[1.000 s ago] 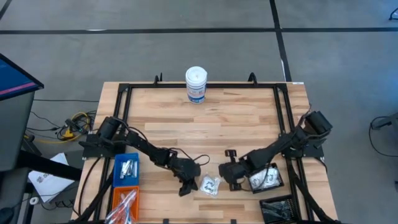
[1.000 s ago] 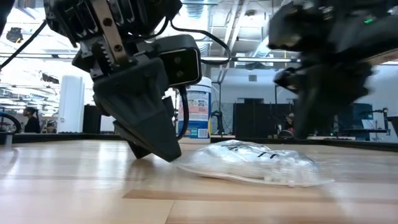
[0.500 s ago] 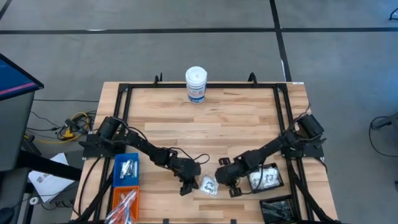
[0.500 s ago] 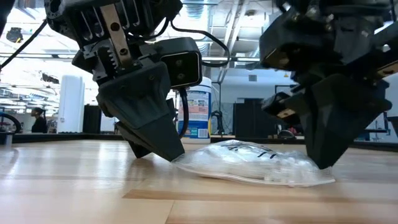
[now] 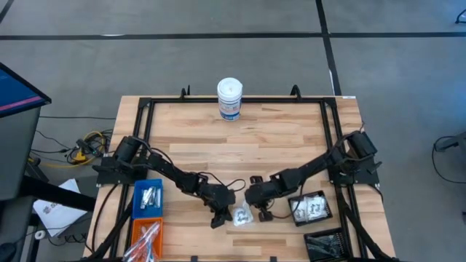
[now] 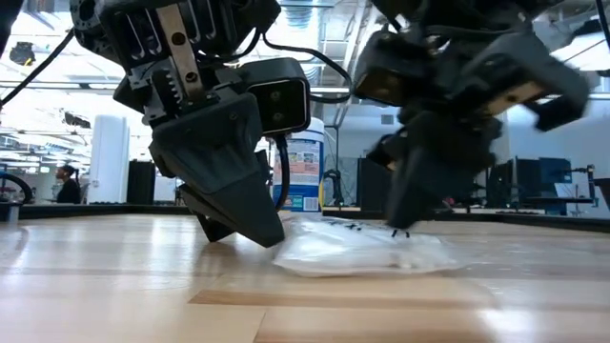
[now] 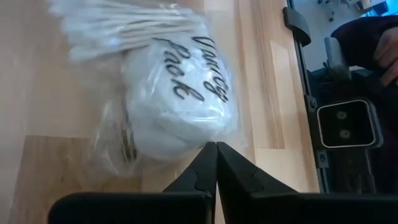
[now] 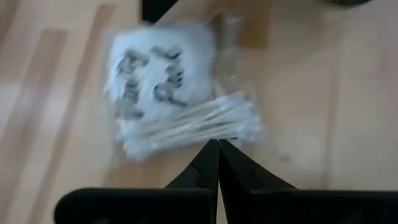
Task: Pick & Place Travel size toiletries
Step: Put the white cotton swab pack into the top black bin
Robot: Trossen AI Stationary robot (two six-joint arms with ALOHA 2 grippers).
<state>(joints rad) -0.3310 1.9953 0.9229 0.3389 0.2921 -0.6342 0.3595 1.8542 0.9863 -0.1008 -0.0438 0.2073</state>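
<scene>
1. Clear packet (image 5: 241,215) of cotton swabs and white pads, lettered in black script, flat on the wooden table (image 5: 240,138) near its front edge, between both grippers.
2. Left gripper (image 5: 216,220) low at the packet's left edge, fingers pressed together, nothing held.
3. Right gripper (image 5: 263,215) low at the packet's right side, fingers likewise closed, tips down against the crinkly plastic (image 6: 362,252).
4. White canister (image 5: 229,98) upright at the far edge; blue bin (image 5: 149,198) front left, black bin (image 5: 312,208) front right with another packet inside.

overhead cam, table-level cam, 2 wrist close-ups
</scene>
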